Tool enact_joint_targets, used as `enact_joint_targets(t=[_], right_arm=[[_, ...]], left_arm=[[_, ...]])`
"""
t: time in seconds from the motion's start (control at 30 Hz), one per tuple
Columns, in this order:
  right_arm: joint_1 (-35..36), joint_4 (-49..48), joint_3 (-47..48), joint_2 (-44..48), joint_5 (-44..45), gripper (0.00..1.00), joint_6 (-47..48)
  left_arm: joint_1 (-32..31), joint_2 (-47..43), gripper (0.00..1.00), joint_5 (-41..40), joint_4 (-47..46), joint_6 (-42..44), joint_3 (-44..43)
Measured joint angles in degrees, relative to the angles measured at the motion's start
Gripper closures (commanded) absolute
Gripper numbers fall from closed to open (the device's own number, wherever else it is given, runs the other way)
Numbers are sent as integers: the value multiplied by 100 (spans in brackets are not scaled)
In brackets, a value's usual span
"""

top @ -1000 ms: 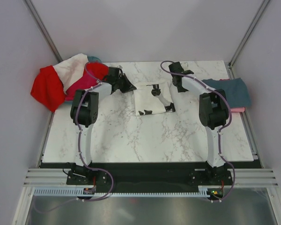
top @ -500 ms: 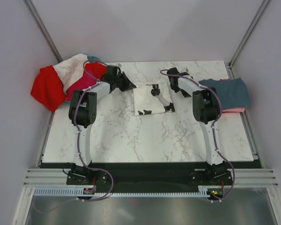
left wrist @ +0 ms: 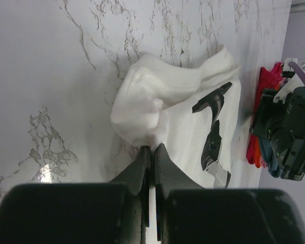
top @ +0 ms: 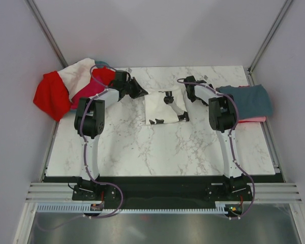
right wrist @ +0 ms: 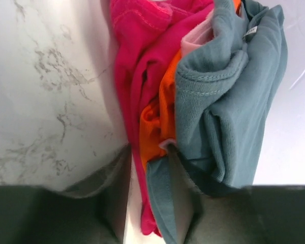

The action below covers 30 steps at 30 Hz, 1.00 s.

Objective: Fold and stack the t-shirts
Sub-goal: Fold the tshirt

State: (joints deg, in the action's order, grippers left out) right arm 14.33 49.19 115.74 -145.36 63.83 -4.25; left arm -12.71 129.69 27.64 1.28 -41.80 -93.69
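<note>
A white t-shirt with a black print [top: 165, 107] lies partly folded at the table's middle back. It also shows in the left wrist view [left wrist: 183, 96]. My left gripper [top: 138, 92] is at its left edge, and its jaws [left wrist: 152, 148] are shut on a bunched white fold. My right gripper [top: 192, 94] is past the shirt's right edge and holds none of it. Its fingers [right wrist: 112, 175] stand apart, and the edge of a folded stack shows between them: slate grey-blue [right wrist: 229, 101], orange [right wrist: 165, 112] and magenta [right wrist: 137, 61]. I cannot tell whether they touch it.
The folded stack, slate grey-blue on top [top: 246, 99] and pink beneath [top: 257, 119], sits at the right edge. A heap of red [top: 51, 94], white and magenta shirts lies over a teal one [top: 102, 64] at the back left. Walls stand close on both sides.
My right gripper has pulled off the white shirt's right side and turned toward the stack, with its elbow moving left. My left gripper has barely moved and still pinches the shirt.
</note>
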Motion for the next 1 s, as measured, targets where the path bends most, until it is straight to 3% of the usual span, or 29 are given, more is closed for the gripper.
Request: enact_joint_targets(t=[0.03,0.1,0.2,0.47,0.67,0.7,0.73,0.77,1.0], right_arm=[[-9,0,0,-7,13,66,9],[-17,0,0,-31,66,87,4],[-15,-2,2,-90,170,100,-9],[214,31,-164,-17,138,100,-188],[643,323,-221,179,-374,100,-439],[723,376,-175,190,-457,98,-483],[804,437,-101,190,-555,89,-522],[876,492,-11,190,-669,71,-562],[1095,568,654,254,-1786,59,-944]], left_arm=[[0,0,98,7,-9,0,0],[0,0,98,17,-20,0,0],[4,0,98,52,-26,0,0],[11,0,98,127,-81,0,2],[103,0,98,177,-98,-2,39],[138,0,98,195,-98,-2,46],[168,0,98,205,-101,-2,46],[203,0,98,210,-101,-2,46],[302,0,98,229,-96,-2,48]])
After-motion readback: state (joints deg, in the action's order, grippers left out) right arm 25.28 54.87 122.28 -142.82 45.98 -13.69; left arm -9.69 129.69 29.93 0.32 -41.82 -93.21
